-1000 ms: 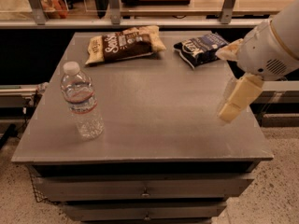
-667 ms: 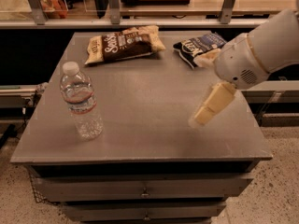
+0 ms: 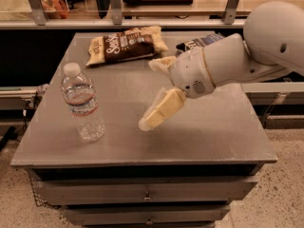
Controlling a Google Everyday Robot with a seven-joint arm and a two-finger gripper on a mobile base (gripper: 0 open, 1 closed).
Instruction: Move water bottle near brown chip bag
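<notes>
- Water bottle (image 3: 83,103): upright on front-left part of table (image 3: 213,137), white cap on, red-and-white label band round the middle. Well apart from the fingers, w/ nothing touching it.
- Fingers (image 3: 164,109): cream-coloured, spread apart, grasping nothing. Lower one angled down and left toward tabletop; upper one shorter in view, pointing left.
- Gripper (image 3: 148,93): over mid-table, to the right of the bottle and in front of the brown bag. Lower tip over the surface; can't tell whether touching.
- Arm (image 3: 228,63): white, rounded, w/ small vent holes near the wrist. Comes in from upper right and passes over back-right part of tabletop.
- Brown chip bag (image 3: 126,44): flat at back of table, a bit left of centre, long side lying roughly across. Tan ends, white script on dark brown. Well apart from the bottle, behind it and to its right.
- Blue chip bag (image 3: 202,42): back-right, mostly hidden behind the arm; only a strip w/ white lettering in view.
- Tabletop: grey, matte. Drawers (image 3: 147,194) w/ small knobs below the front edge.
- Floor (image 3: 285,184): pale, speckled, around the table.
</notes>
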